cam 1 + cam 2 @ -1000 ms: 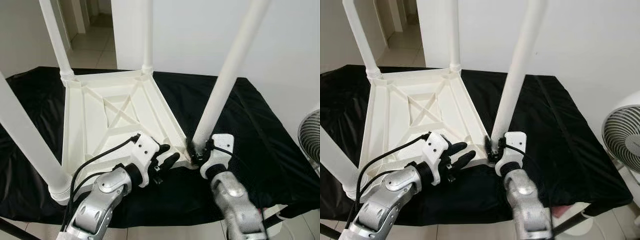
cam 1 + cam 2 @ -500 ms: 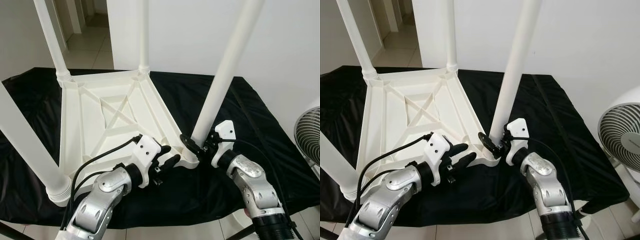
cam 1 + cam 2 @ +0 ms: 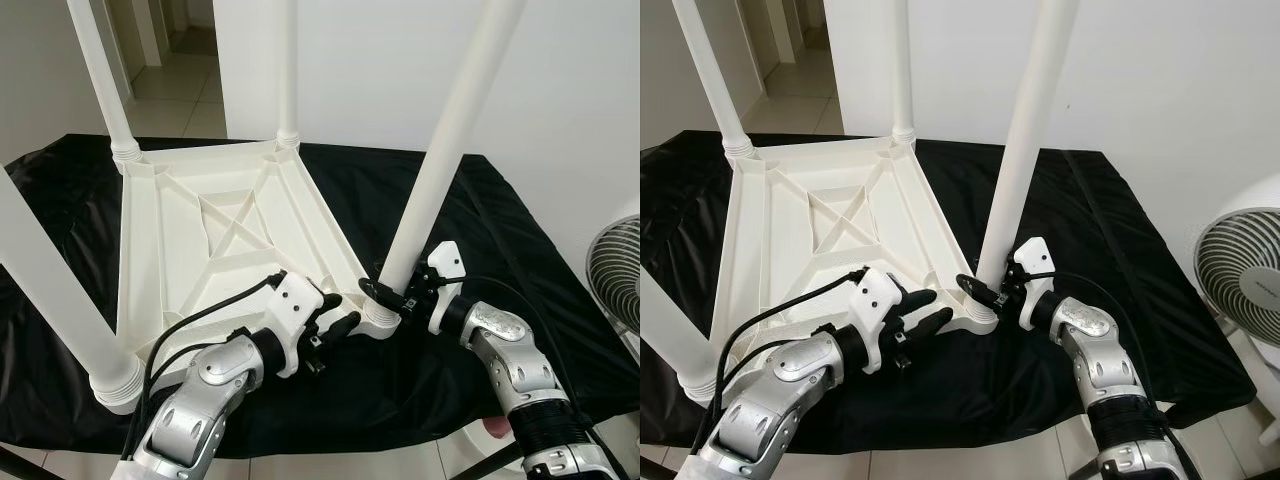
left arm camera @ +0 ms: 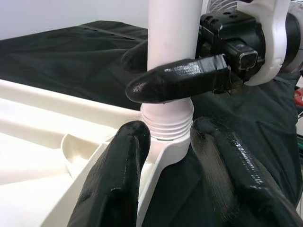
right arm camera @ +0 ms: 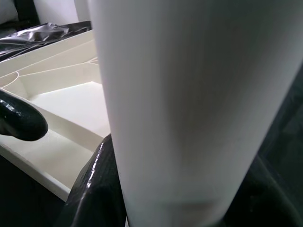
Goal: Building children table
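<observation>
Right gripper (image 3: 385,291) holds the base of the near right leg (image 3: 440,160) between its two black fingers, just above the threaded collar where the leg meets the white children's table (image 3: 200,250). That table lies upside down on the black-covered surface (image 3: 520,260), its four legs pointing up, its near right corner close to the surface's front edge. Left gripper (image 3: 335,318) is spread, one finger on each side of that same corner socket, clamping nothing

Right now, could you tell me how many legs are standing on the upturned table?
4: far left corner, far right corner, near left corner, and near right, held by the right gripper.
</observation>
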